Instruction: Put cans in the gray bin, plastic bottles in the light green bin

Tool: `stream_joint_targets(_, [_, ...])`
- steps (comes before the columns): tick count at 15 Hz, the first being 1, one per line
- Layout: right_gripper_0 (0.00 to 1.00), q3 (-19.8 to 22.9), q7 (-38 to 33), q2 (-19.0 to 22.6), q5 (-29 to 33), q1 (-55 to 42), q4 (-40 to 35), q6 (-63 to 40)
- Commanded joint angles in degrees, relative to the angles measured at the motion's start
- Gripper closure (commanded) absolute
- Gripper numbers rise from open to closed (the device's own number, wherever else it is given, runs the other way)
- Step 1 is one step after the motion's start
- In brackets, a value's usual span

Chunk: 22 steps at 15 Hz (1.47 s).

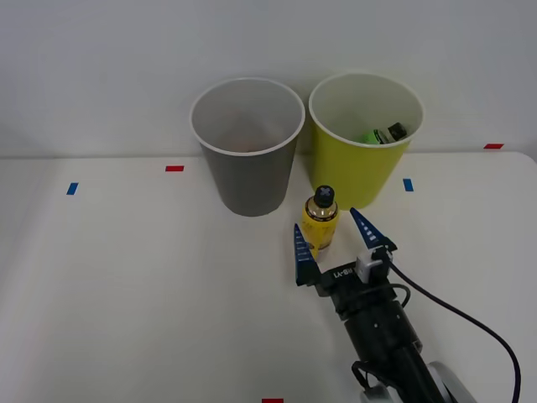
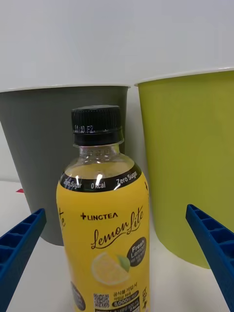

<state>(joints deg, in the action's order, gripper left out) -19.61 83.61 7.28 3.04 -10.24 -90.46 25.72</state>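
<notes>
While the right arm reaches in from about 5 o'clock on the table, this is how it all sits:

right gripper [image 1: 337,238]: spread wide, one blue ribbed finger on each side of the yellow bottle, not touching it as far as I can see. Wrist view has the fingers [image 2: 19,248] at both lower corners with clear gaps to the bottle.

yellow bottle [image 1: 320,220]: standing upright on the table [image 1: 126,294], between the open fingers. Black screw cap, lemon label [image 2: 109,253] reading "Lemon Lite" and "Zero Sugar". Sits at roughly 5 o'clock from the gray bin and 7 o'clock from the light green bin, near both.

gray bin [image 1: 247,159]: upright, about 11 o'clock from the bottle. Can't make out anything definite inside.

light green bin [image 1: 361,164]: upright, just beside the gray bin at its 3 o'clock; can't tell if the rims touch.

green bottle [image 1: 382,134]: lying down inside the light green bin, dark cap end toward 3 o'clock.

tape marks: red bit [image 1: 174,168] at 9 o'clock of the gray bin, blue bit [image 1: 408,185] at 3 o'clock of the green bin's base.

cable [image 1: 453,306]: black, loops off the wrist toward 4 o'clock.
</notes>
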Motion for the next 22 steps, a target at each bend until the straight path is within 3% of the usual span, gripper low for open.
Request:
stream_joint_targets(1, [0.00, 0.2, 0.2, 0.2, -0.1, 1.5, -0.1, -2.6])
stream_joint_targets(18, [0.00, -0.5, 1.1, 0.0, -0.1, 4.5, 0.0, -7.4])
stream_joint_targets(19, [0.09, -0.5, 1.6, 0.1, 0.2, 4.5, -0.1, -7.4])
stream_joint_targets(20, [0.25, -0.5, 1.8, 0.2, 0.5, 4.6, 0.0, -7.4])
stream_joint_targets(21, [0.50, -0.4, 2.1, 0.5, 0.7, 4.6, 0.0, -7.4])
stream_joint_targets(22, [0.90, -0.4, 2.2, 0.9, 0.7, 4.6, 0.0, -7.4])
